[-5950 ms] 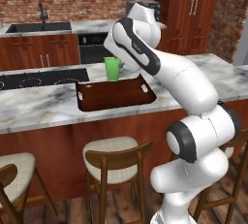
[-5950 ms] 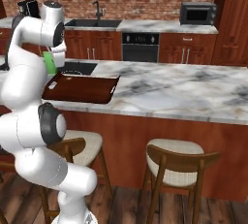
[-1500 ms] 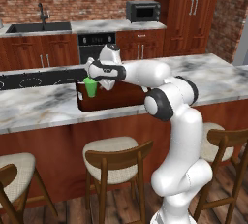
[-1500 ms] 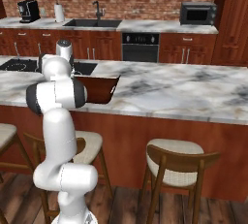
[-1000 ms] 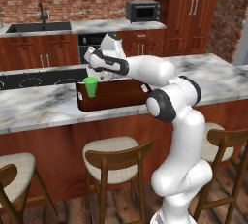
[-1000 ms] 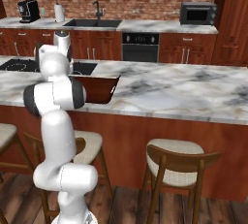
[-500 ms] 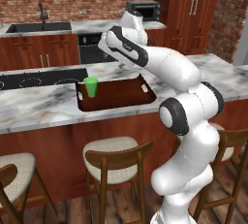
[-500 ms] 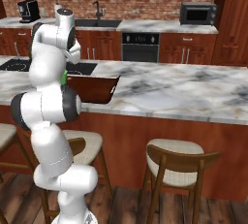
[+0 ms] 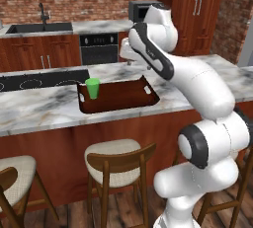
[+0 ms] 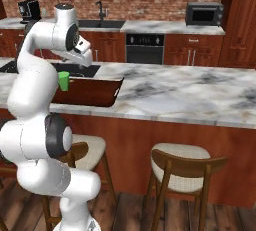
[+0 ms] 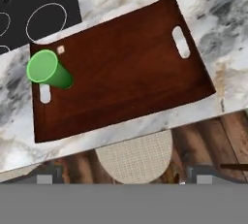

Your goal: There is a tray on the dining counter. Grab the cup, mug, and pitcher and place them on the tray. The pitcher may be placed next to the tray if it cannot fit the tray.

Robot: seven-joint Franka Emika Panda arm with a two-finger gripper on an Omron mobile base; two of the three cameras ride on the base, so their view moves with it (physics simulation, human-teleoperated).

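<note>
Standing upright at one end of the tray [image 11: 126, 68], the cup [image 11: 48, 70] is well clear of the gripper [image 11: 124, 179], whose fingers are spread wide and hold nothing. From the hand view, the two finger tips sit at the bottom edge, and the green cup lies up and to the left of them, close to the tray's pale handle slot on that side. The tray itself rests flat on the dining counter [image 11: 227, 24], its near long side just short of the counter's edge. Below the fingers, past that edge, a round woven stool seat [image 11: 134, 157] shows. From the left base view the cup [image 9: 92, 88] stands in the tray's left end [image 9: 118, 96], with the white arm raised above and behind the tray's right end. A black cooktop [image 11: 34, 12] lies beyond the cup.
</note>
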